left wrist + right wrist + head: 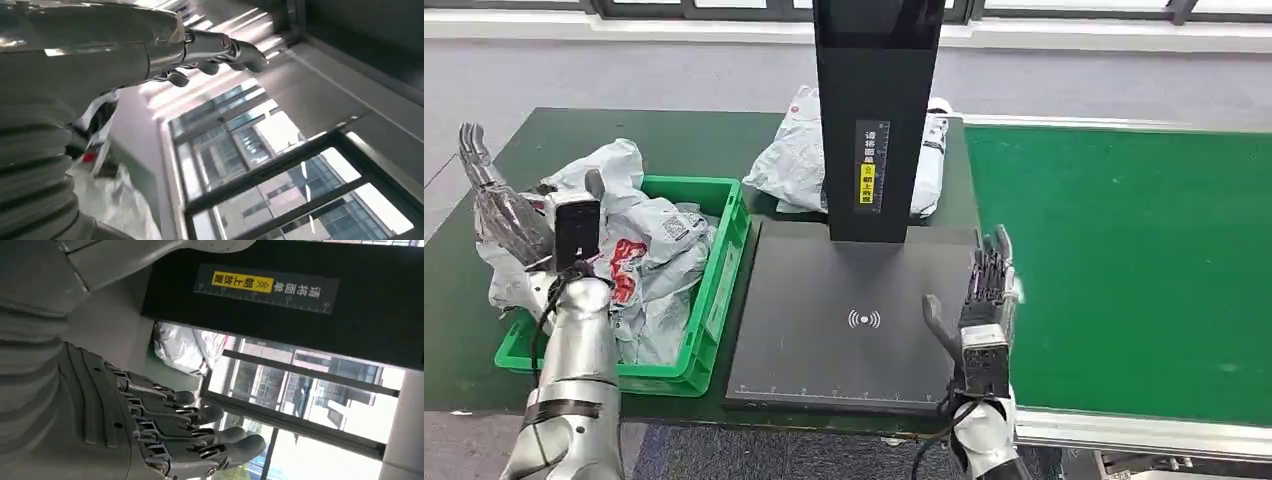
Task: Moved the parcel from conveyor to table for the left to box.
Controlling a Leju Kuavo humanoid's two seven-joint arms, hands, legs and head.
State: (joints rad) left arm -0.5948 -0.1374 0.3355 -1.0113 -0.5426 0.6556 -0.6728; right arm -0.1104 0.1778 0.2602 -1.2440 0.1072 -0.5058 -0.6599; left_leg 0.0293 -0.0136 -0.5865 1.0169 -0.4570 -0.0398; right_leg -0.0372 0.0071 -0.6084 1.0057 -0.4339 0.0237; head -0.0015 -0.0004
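Both your left robot hand (509,215) and right robot hand (984,310) are raised with fingers apart and empty, so this looks like a between-parcels pause: next, take the next parcel from the green conveyor on the right.

Black upright column (877,110), centre top of the head view: a narrow vertical label (871,166) carries white Chinese characters, a yellow block with dark characters and ruler ticks. The right wrist view shows the same label (266,286); the number 30 is legible at the scale's end. Black scanner base plate (844,320): white wireless-signal symbol (864,319). Printing on the parcels is illegible.
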